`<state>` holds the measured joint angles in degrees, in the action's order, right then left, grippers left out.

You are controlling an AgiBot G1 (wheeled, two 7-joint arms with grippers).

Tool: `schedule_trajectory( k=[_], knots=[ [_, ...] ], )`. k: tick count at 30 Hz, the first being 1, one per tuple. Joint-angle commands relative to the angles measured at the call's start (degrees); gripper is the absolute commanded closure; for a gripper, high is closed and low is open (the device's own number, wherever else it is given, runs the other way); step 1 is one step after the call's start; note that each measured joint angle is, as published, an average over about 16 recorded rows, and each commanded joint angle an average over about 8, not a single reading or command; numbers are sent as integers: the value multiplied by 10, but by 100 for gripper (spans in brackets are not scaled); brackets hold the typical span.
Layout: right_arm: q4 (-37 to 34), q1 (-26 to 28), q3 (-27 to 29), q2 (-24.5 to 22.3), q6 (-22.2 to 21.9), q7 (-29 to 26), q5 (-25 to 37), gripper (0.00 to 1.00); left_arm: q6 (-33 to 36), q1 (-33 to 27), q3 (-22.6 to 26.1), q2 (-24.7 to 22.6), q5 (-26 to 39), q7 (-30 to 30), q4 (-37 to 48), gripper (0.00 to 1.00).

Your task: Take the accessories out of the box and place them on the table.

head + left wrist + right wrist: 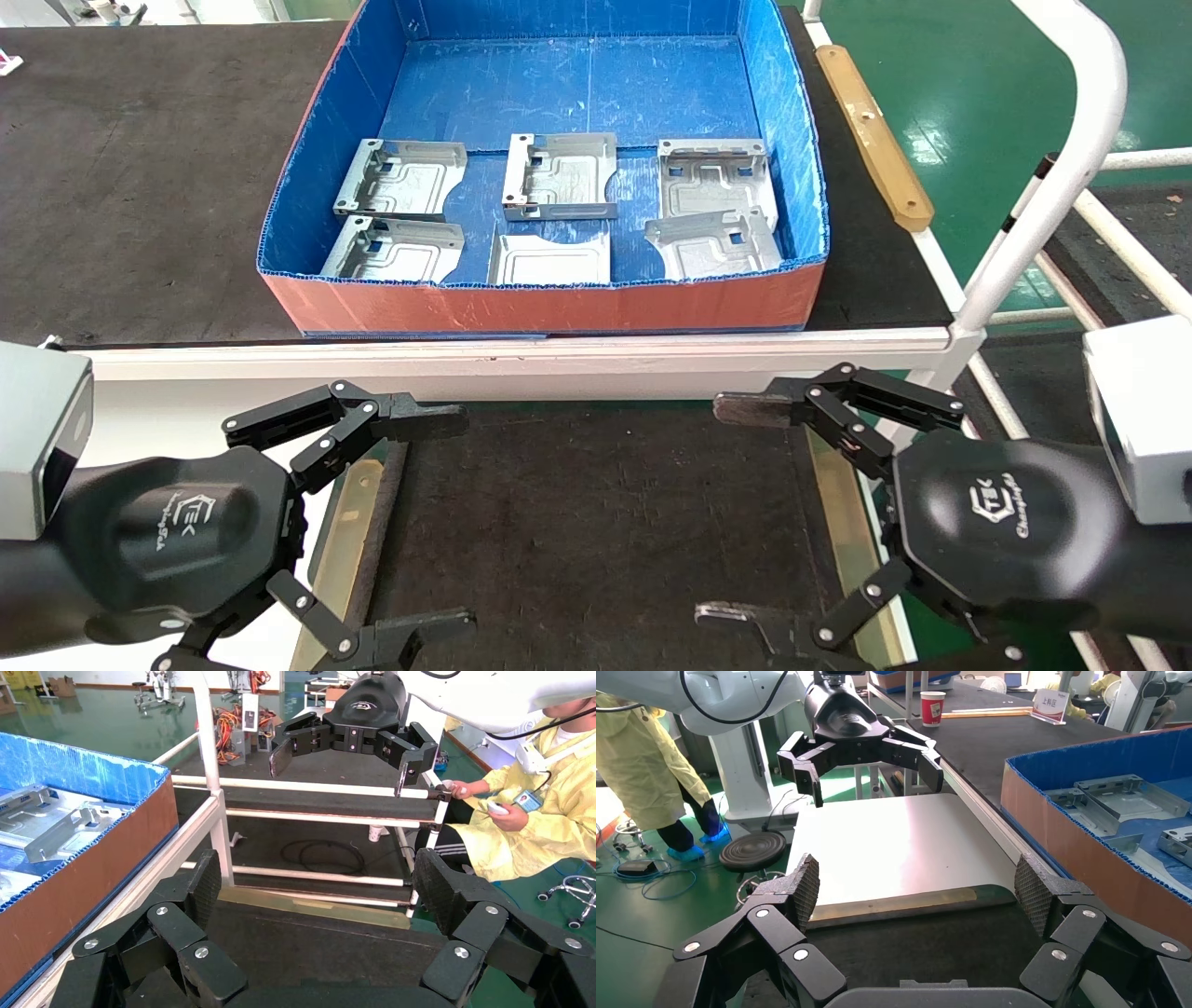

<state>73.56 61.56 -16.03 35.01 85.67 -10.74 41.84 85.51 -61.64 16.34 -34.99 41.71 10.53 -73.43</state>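
Note:
The box [559,303], blue inside and orange-red outside, stands on the dark bench ahead. Several silver accessories lie flat in its near half in two rows, such as one at the far left [402,177] and one at the near right [712,244]. My left gripper [442,522] and right gripper [726,511] hover open and empty over the table's black mat [596,559], facing each other, short of the box. The left wrist view shows its own open gripper [320,885], the box [91,874] and plates [63,829]. The right wrist view shows its own gripper [916,888] and the box [1081,839].
The bench has a dark mat [140,168] and a white front edge [521,349] between box and table. A white tube frame [1052,186] rises at the right. Tan strips [838,522] line the mat's sides. A person in yellow [541,811] sits beyond the table.

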Motion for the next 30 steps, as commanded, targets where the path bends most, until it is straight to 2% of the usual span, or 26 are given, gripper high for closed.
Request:
schedule_trajectory(
  k=[1, 8, 15, 30],
  knots=[
    [0, 0, 0, 0, 0, 0, 0, 0, 0, 0, 0, 0, 0, 0, 0, 0],
    [0, 0, 0, 0, 0, 0, 0, 0, -7, -1, 2, -4, 9, -5, 1, 0],
    [0, 0, 0, 0, 0, 0, 0, 0, -41, -17, 12, -29, 49, -22, 12, 0],
    [-1, 1, -1, 0, 0, 1, -1, 0, -136, -123, 47, -112, 139, 6, 89, 0]
  ],
)
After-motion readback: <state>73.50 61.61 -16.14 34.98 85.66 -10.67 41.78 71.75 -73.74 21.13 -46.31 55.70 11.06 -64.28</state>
